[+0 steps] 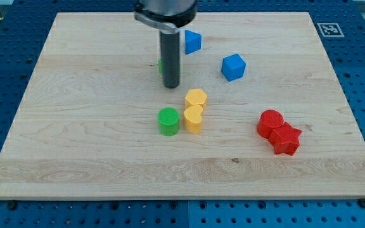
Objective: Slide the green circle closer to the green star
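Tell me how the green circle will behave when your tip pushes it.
The green circle stands on its flat end, short and wide, so it probably slides rather than tips or rolls. The wooden board looks smooth. The yellow block beside it may get nudged. My tip sits beyond it.

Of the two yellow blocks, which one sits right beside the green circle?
The lower yellow block, nearer the view's bottom; the green circle is just on its left. The other yellow block sits above, farther from the circle.

Arm enters from the view's top centre, dark rod hanging straight down, vertical. My tip (171,86) sits low at the rod's end, upper middle of the view. No tilt visible.
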